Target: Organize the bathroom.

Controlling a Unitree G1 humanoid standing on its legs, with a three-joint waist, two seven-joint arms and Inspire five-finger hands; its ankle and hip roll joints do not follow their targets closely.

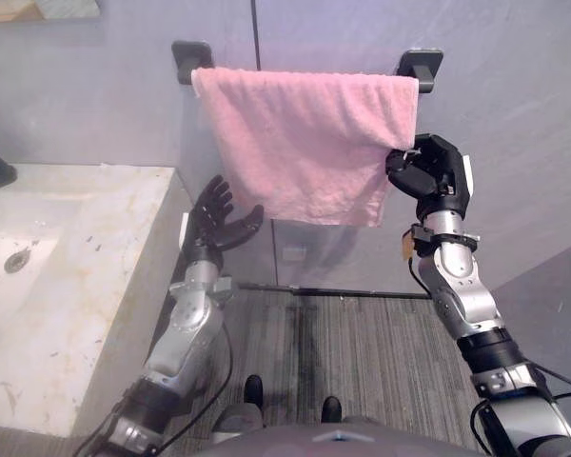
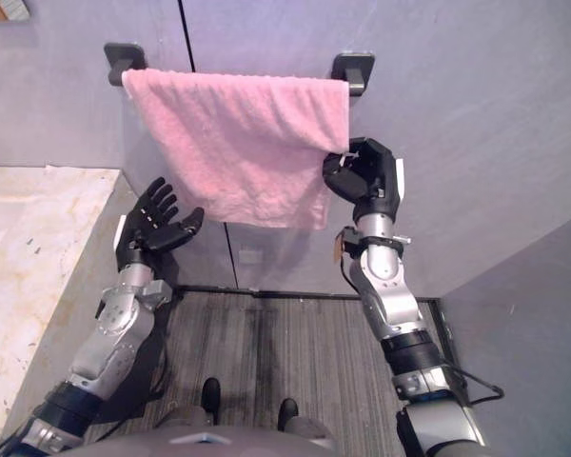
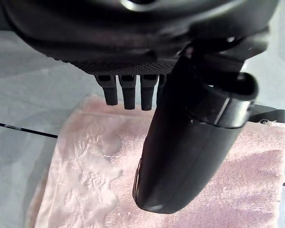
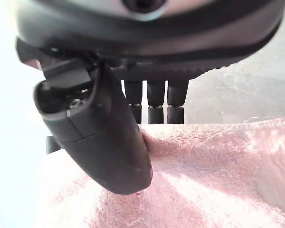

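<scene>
Pinching the right edge of the pink towel (image 1: pixel 305 143) between thumb and curled fingers, my right hand (image 1: pixel 432 174) sits right of centre in the left eye view, just below the right end of the towel rail (image 1: pixel 421 63). In my right wrist view the thumb presses into the pink cloth, with the fingers curled behind it. The towel hangs draped over the rail on the grey wall (image 1: pixel 514 124), filling the upper middle of the frame. My left hand (image 1: pixel 214 217) is raised at the centre left, fingers spread and straight, near the towel's lower left corner but apart from it. The sink counter (image 1: pixel 86 276) takes up the left side, and a striped floor (image 1: pixel 362 352) lies below.
</scene>
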